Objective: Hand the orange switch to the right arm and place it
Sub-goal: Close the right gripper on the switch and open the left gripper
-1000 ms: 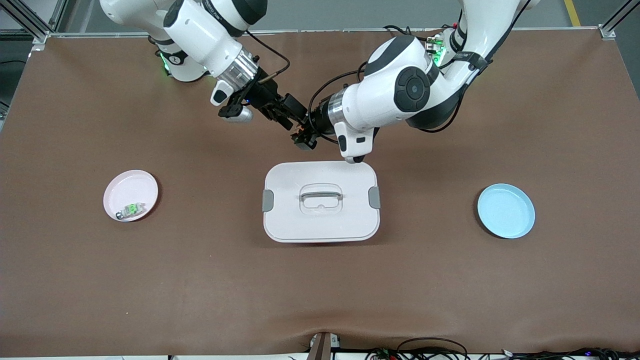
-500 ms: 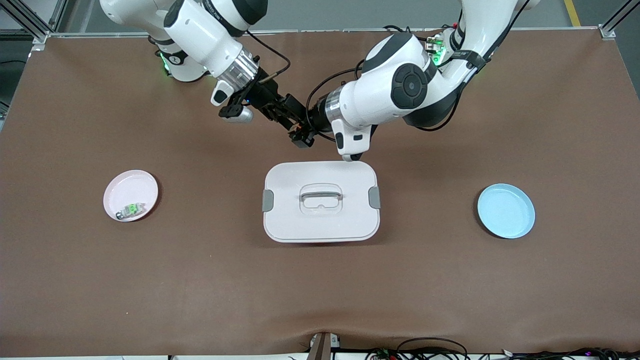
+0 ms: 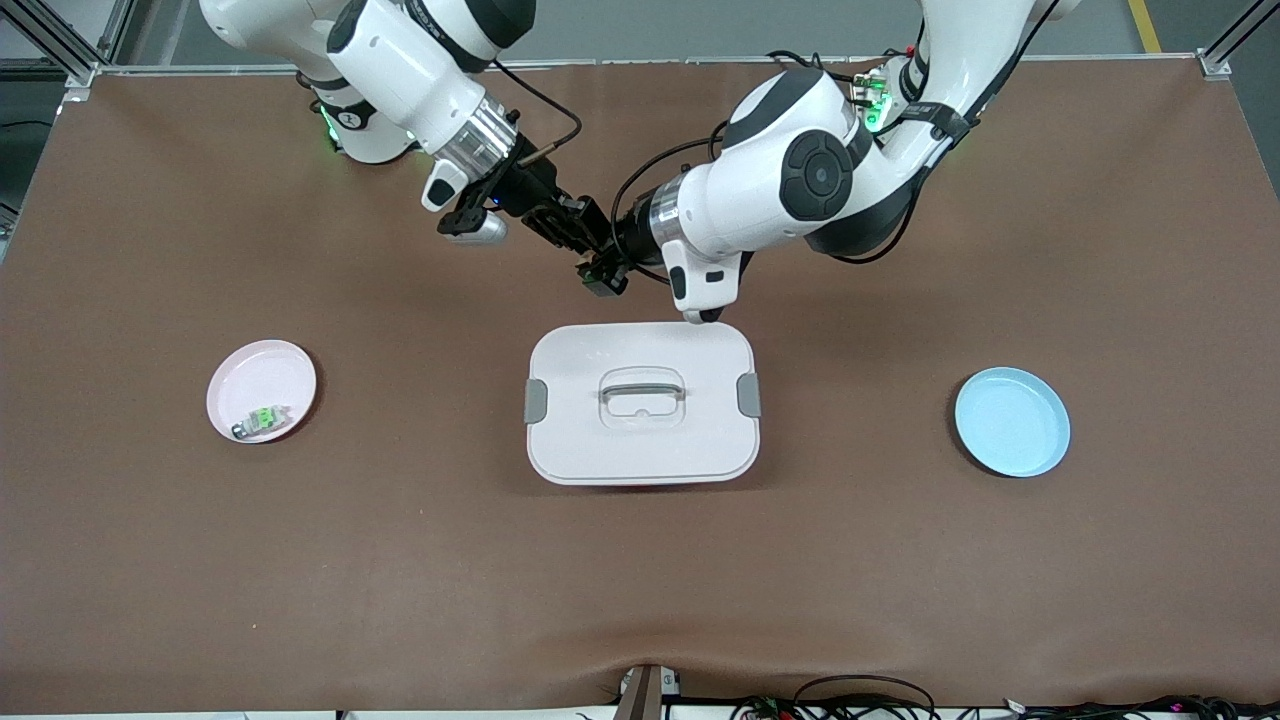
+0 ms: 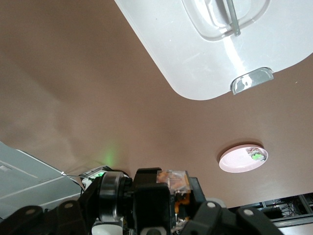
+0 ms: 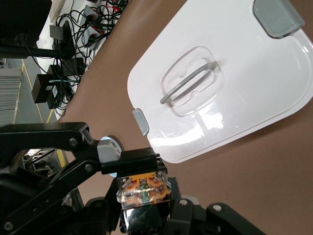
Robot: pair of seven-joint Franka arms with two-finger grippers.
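Note:
The orange switch (image 3: 600, 271) hangs in the air between the two grippers, over bare table just farther from the front camera than the white box. My left gripper (image 3: 611, 268) reaches in from the left arm's end and is shut on it. My right gripper (image 3: 590, 256) comes from the right arm's end and is shut on the same switch. The left wrist view has the switch (image 4: 177, 180) against the right gripper's black finger. In the right wrist view the switch (image 5: 143, 188) sits just above my right gripper (image 5: 146, 211), its orange board showing.
A white lidded box (image 3: 640, 440) with a handle stands mid-table, close under the grippers. A pink plate (image 3: 262, 372) toward the right arm's end holds a green-and-white component (image 3: 263, 418). A blue plate (image 3: 1012, 421) lies toward the left arm's end.
The right gripper's fingers have closed onto the switch. The left arm has shifted slightly toward the right arm, the switch still in its grip.

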